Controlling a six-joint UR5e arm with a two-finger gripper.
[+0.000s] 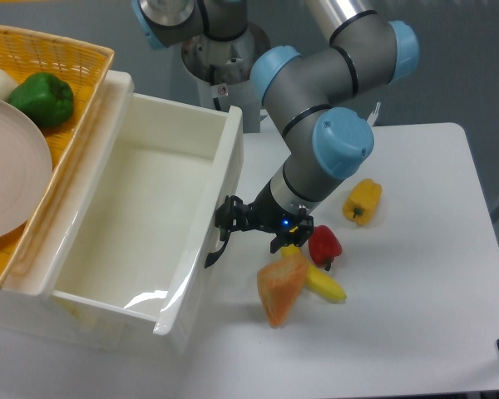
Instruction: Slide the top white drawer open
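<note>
— What do we see in the containers?

— The glossy cream-white top drawer [141, 224] stands pulled well out of its cabinet, and we find nothing inside it but a glare on the bare floor near the front. Its front panel runs slantwise from upper right to lower left, with the curved black handle [214, 252] on its outer face. To the upper left, on the cabinet top, sits a yellow wicker basket [66, 58]. In it we make out a green bell pepper [43, 98], part of a round white plate [12, 170] and, at the left edge, a pale rounded thing that we cannot name.

— And the arm?

— The black two-finger tool [226, 230] is right at the handle, one finger against the drawer front there and the other well off to the right. We judge it open, with one finger at the handle, though the contact itself is small and dark.

— What lies on the surface?

— On the white bench [416, 316], just right of the tool, we see an orange wedge-shaped block [281, 287], a yellow banana-like piece [324, 285], and a small red bell pepper [324, 245] touching the banana piece. A yellow bell pepper [363, 201] lies a little farther right, apart from them.

— And the room?

— A grey-blue wall behind, and the arm's grey base at the bench's far edge.
</note>
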